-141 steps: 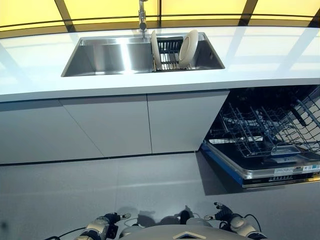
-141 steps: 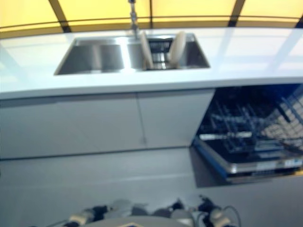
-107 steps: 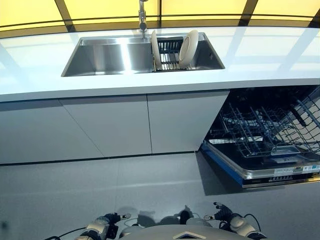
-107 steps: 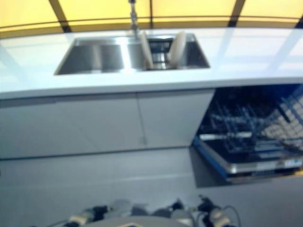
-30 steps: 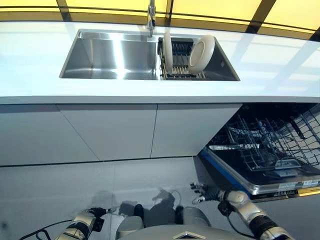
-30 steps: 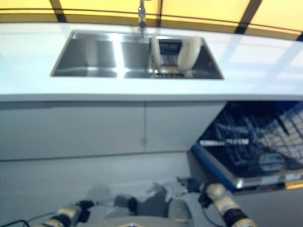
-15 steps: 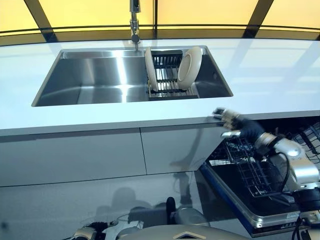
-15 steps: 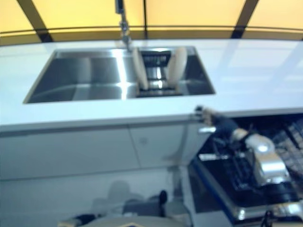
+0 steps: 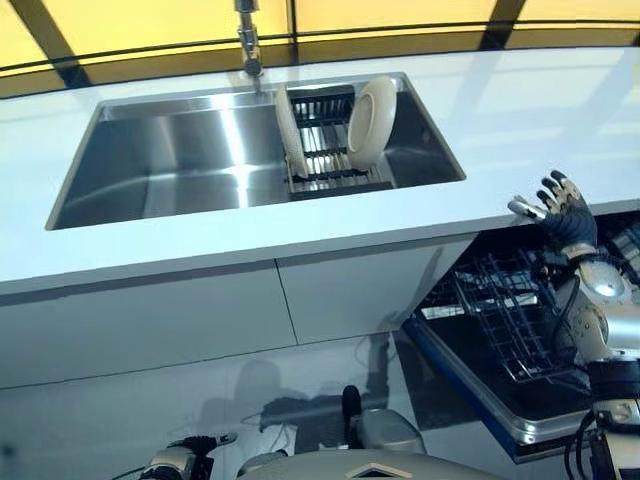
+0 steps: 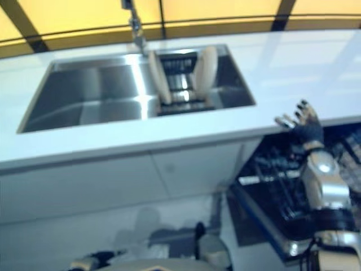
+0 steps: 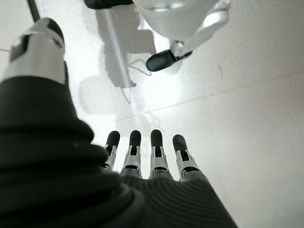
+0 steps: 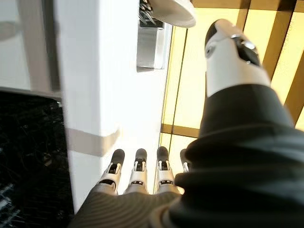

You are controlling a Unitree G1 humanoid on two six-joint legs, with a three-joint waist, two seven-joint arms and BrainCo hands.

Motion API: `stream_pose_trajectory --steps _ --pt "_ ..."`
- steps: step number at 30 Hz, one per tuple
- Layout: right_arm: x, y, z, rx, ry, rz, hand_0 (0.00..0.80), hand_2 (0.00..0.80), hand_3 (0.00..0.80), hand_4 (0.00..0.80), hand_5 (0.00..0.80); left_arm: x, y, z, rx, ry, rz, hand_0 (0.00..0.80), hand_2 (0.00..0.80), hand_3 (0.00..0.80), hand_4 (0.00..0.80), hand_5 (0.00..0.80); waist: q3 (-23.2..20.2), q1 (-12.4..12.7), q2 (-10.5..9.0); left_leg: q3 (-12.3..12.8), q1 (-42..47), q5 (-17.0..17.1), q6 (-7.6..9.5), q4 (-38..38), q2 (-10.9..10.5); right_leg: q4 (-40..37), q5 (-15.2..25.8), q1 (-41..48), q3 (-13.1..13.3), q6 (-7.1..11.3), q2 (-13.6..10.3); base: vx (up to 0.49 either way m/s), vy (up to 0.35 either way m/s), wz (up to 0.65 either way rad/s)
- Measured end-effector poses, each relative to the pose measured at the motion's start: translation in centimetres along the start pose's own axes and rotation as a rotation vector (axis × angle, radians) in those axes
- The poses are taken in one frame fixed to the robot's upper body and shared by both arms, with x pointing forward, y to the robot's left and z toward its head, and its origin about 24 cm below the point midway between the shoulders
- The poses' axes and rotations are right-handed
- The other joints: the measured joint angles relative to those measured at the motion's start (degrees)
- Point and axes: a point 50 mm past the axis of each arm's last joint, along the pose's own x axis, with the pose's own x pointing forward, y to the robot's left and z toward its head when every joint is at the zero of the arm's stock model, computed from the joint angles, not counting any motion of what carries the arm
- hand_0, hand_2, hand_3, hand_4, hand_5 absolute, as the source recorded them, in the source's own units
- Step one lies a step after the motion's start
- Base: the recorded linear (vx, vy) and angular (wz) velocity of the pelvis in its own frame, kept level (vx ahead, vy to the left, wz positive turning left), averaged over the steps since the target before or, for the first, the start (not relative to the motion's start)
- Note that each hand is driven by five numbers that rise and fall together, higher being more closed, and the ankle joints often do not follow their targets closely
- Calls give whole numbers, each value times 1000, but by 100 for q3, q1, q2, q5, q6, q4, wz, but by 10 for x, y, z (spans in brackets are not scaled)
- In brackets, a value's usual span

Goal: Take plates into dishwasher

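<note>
over the counter edge, right hand point(image 9: 558, 205) hovers with fingers spread, empty; plates point(image 9: 371, 122) stand on edge in the sink rack point(image 9: 325, 165), off to its left.

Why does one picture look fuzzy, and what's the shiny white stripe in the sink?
The right eye view is blurred; the left eye view shows the plates crisply. The stripe is glare on the sink steel. The left wrist view shows dark shadows on the floor.
</note>
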Motion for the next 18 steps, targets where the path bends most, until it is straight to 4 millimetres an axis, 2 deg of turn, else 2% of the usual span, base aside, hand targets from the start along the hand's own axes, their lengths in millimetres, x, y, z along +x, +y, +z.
stream_pose_trajectory --steps 2,3,4,5,6,7,8,9,10,11,12,13,14,15,16,17,18 --pt "10 -1 19 -49 -14 19 0 0 0 0 0 0 2 9 5 -17 9 0 0 0 0 0 14 17 2 8 -37 -129 -34 246 71 224 -183 -51 -41 -131 19 76 -178 -3" --pt "15 0 31 -64 -36 28 0 0 0 0 0 0 1 9 5 -17 8 0 0 0 0 0 24 37 23 -19 -94 -252 -105 515 131 265 -300 -35 -53 -214 60 95 -157 -16" --pt "21 1 40 -71 -46 34 0 0 0 0 0 0 3 14 6 -23 14 0 0 0 0 0 79 145 -80 -15 -319 -395 -123 1197 96 222 -324 47 32 -254 77 137 -94 -47" --pt "26 4 46 -78 -44 48 0 0 0 0 0 -1 4 20 10 -34 21 0 0 0 0 0 111 322 -262 -100 -693 -373 -136 2164 52 96 -325 153 180 -260 -4 174 -6 -75" --pt "29 4 55 -97 -59 57 0 0 0 0 0 0 -3 16 8 -23 4 0 0 0 0 0 73 573 -155 -456 -1195 -347 -210 3114 172 246 -544 185 13 -119 71 206 55 -72" --pt "31 -1 64 -110 -74 43 0 0 0 0 0 -1 -6 22 14 -39 -4 0 0 0 0 0 95 665 -218 -731 -1694 -332 -304 3995 116 467 -556 136 -14 -429 1 261 162 -40" --pt "32 0 67 -107 -80 38 0 0 0 0 0 -1 -8 23 18 -48 -9 0 0 0 0 0 121 722 -249 -847 -1948 -346 -289 4086 74 470 -557 167 -15 -551 -12 299 203 -24" --pt "34 3 64 -122 -64 47 0 0 0 0 0 -1 -11 21 29 -48 -20 0 0 0 0 0 104 813 -289 -753 -2128 -338 -255 3562 59 239 -545 276 -19 -505 19 288 195 -26" --pt "37 8 59 -150 -36 60 0 0 0 0 0 -1 -11 21 38 -48 -20 0 0 0 0 0 83 848 -326 -582 -2087 -250 -192 2657 33 -102 -577 419 -20 -351 53 197 121 -38" --pt "39 8 62 -180 -30 62 0 0 0 0 0 -2 -17 26 39 -60 -37 0 0 0 0 0 103 957 -31 -482 -2166 -12 -87 1860 348 39 -792 463 -15 -182 300 152 91 -42" --pt "41 7 69 -176 -43 53 0 0 0 0 0 -3 -15 34 41 -83 -39 0 0 0 0 0 138 987 36 -513 -2309 176 -201 1737 512 744 -890 356 74 -466 174 152 102 -22" --pt "41 11 65 -160 -38 59 0 0 0 0 0 -3 -15 34 40 -83 -41 0 0 0 0 0 186 938 54 -573 -2308 326 -102 1515 574 741 -997 471 -138 -428 252 150 110 -7" --pt "41 15 57 -159 -12 72 0 0 0 0 0 -3 -13 30 39 -72 -35 0 0 0 0 0 103 941 -100 -526 -2227 433 -100 1258 430 636 -998 555 -210 -396 191 117 84 -3" --pt "41 16 54 -158 -5 75 0 0 0 0 0 -2 -12 29 40 -68 -33 0 0 0 0 0 17 941 -175 -462 -2197 451 -77 1214 339 570 -993 565 -238 -397 129 113 50 -39" --pt "40 17 56 -149 -17 78 0 0 0 0 0 -2 -8 26 42 -62 -26 0 0 0 0 0 -135 962 -291 -350 -2119 463 -23 1298 111 429 -925 593 -387 -316 -56 101 26 -49" --pt "40 17 60 -146 -34 84 0 0 0 0 0 -2 -7 24 43 -56 -23 0 0 0 0 0 -175 954 -288 -274 -2037 490 20 1255 40 333 -859 660 -443 -230 -59 95 8 -42" --pt "39 17 63 -137 -49 88 0 0 0 0 0 -2 -4 23 50 -51 -15 0 0 0 0 0 -203 906 -266 -295 -1894 813 227 1018 11 320 -832 697 -422 -144 -32 70 -3 -11"
